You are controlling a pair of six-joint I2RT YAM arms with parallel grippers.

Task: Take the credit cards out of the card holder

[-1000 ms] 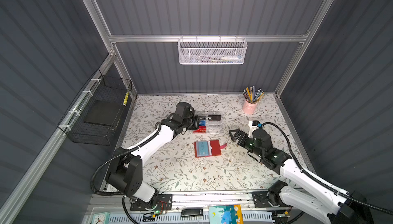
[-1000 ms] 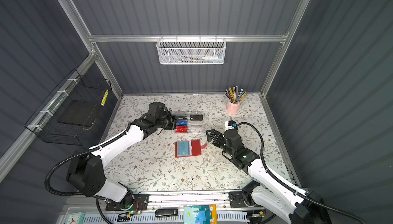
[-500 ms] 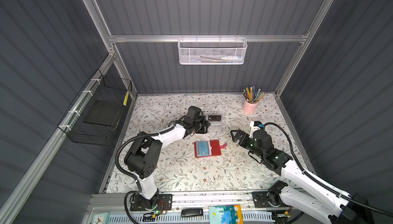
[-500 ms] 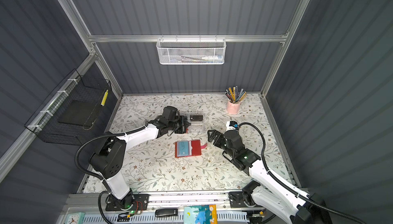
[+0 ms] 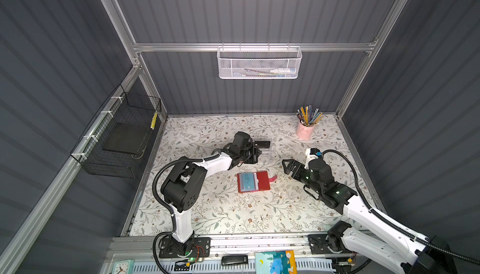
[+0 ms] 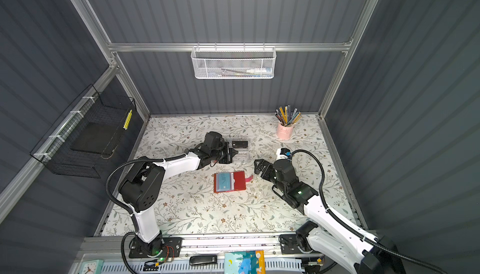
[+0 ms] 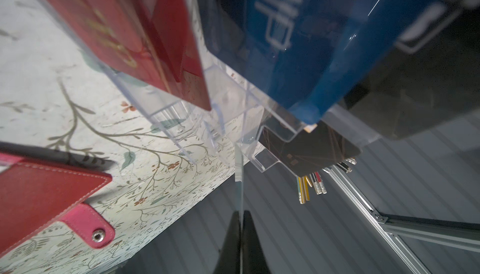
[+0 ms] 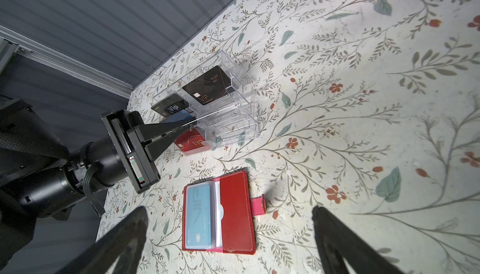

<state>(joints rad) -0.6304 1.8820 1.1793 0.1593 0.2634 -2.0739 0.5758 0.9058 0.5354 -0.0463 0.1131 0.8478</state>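
Observation:
The red card holder (image 5: 260, 181) (image 6: 238, 180) (image 8: 236, 207) lies open on the floral table, strap tab toward my right arm. A light-blue credit card (image 5: 246, 182) (image 6: 224, 182) (image 8: 198, 215) sits in its clear sleeve. My left gripper (image 5: 259, 155) (image 6: 235, 153) (image 7: 241, 213) is shut on another thin pale credit card (image 7: 239, 176) (image 8: 210, 116). That card shows edge-on over the clear acrylic rack (image 5: 266, 153) (image 8: 233, 114). My right gripper (image 5: 287, 166) (image 6: 258, 166) (image 8: 228, 211) stands open and empty just right of the holder's strap tab (image 7: 91, 229).
The rack holds black (image 8: 207, 84), dark blue (image 7: 298, 38) and red (image 8: 191, 144) VIP cards. A pink pencil cup (image 5: 304, 131) stands at the back right. A white mesh basket (image 5: 259, 63) hangs on the back wall, a black wire basket (image 5: 122, 135) on the left wall.
My left arm has swung right, carrying its shut gripper from the rack's left side to over the rack. The right arm has barely moved; the card holder lies as before.

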